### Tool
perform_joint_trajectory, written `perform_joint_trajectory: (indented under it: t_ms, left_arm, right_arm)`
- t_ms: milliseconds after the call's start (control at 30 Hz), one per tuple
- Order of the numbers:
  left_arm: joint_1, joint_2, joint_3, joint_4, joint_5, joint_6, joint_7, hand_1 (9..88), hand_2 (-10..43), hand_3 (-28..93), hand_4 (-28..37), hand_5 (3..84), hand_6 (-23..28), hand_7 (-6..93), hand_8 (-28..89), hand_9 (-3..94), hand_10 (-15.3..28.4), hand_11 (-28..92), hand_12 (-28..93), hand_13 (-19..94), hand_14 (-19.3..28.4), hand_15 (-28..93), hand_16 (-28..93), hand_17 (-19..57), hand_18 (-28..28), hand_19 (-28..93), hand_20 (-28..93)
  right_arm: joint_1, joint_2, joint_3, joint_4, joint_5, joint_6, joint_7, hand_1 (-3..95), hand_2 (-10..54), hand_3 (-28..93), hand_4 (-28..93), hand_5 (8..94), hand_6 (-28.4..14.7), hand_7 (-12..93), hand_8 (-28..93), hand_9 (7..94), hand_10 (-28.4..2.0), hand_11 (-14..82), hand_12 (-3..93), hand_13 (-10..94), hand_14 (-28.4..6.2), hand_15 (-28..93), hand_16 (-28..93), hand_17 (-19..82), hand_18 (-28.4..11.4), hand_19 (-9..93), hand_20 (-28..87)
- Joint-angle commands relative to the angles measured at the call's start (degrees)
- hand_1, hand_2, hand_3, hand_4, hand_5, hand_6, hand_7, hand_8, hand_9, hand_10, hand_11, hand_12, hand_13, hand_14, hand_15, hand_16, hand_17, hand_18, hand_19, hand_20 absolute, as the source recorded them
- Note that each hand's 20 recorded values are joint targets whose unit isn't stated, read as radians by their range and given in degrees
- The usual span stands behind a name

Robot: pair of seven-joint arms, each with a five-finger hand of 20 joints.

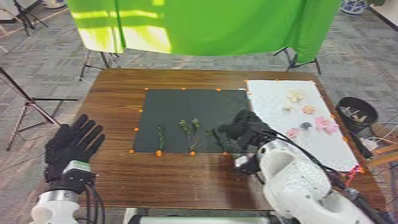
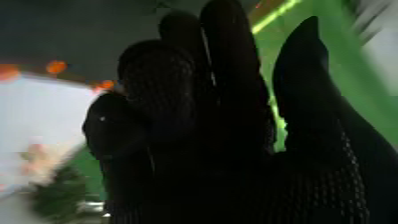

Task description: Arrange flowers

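Note:
In the head view my right hand (image 1: 242, 126) is over the black mat's right edge, beside a short green stem (image 1: 218, 141). In the right wrist view that hand (image 2: 204, 110) has its thumb apart from the fingers, some straight and some slightly bent, and no flower can be made out in it. My left hand (image 1: 75, 141) lies open left of the black mat (image 1: 178, 102). Two more green stems, one slim (image 1: 161, 136) and one branched (image 1: 190, 129), lie on the mat. Pink (image 1: 326, 124), peach (image 1: 308, 109) and cream (image 1: 296, 95) blossoms rest on the white sheet (image 1: 271, 92).
Orange markers (image 1: 160, 153) line both sheets on the brown table (image 1: 133, 182). A dark bin (image 1: 357, 111) stands off the table's right side. Beyond the far edge hangs a green cloth (image 1: 204, 30). The right arm covers the table's near right part.

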Motion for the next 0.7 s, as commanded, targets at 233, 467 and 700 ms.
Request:
perform_joint_trajectory:
  t_ms: [233, 467, 700]
  left_arm:
    - [0.91, -0.83, -0.32, -0.42, 0.01, 0.19, -0.43, 28.4, 15.4, 73, -28.0, 42.6, 9.8, 15.4, -8, 34.5, 16.4, 28, 12, 25, 17.4, 44, -7, -6.3, 15.1, 36, 9]
    - [0.16, -0.90, 0.47, -0.10, 0.16, 0.05, -1.06, 28.5, 15.5, 73, -28.1, 42.6, 9.8, 15.4, -8, 34.5, 16.5, 28, 12, 25, 17.4, 44, -7, -6.3, 15.2, 36, 9]
    - [0.10, -0.91, 0.77, 0.41, -0.14, 0.17, -1.92, 28.5, 15.6, 72, -28.1, 42.7, 9.8, 15.4, -8, 34.6, 16.5, 28, 12, 25, 17.4, 44, -7, -6.3, 15.2, 36, 9]
  right_arm:
    - [-2.26, 1.23, 3.94, -2.65, 1.84, -18.93, 2.82, 30.2, 9.7, 75, -19, 90.2, -2.9, 20, -10, 85.5, -17.3, 16.0, 18.8, 76, -14.4, 60, 27, 45, -22.6, 93, 36]
    - [-2.28, -0.03, 3.51, -2.83, 3.12, -19.78, 2.30, 29.5, 9.8, 74, -19, 90.8, -2.7, 17, -10, 85.8, -16.7, 14.2, 17.9, 77, -14.7, 59, 27, 45, -23.0, 93, 35]
    - [-1.29, -0.55, 1.07, 0.07, 2.11, -15.68, 2.30, 29.1, 10.1, 74, -19, 86.9, -2.5, 14, -10, 81.9, -15.6, 11.0, 16.2, 77, -14.7, 54, 27, 44, -22.7, 92, 32]
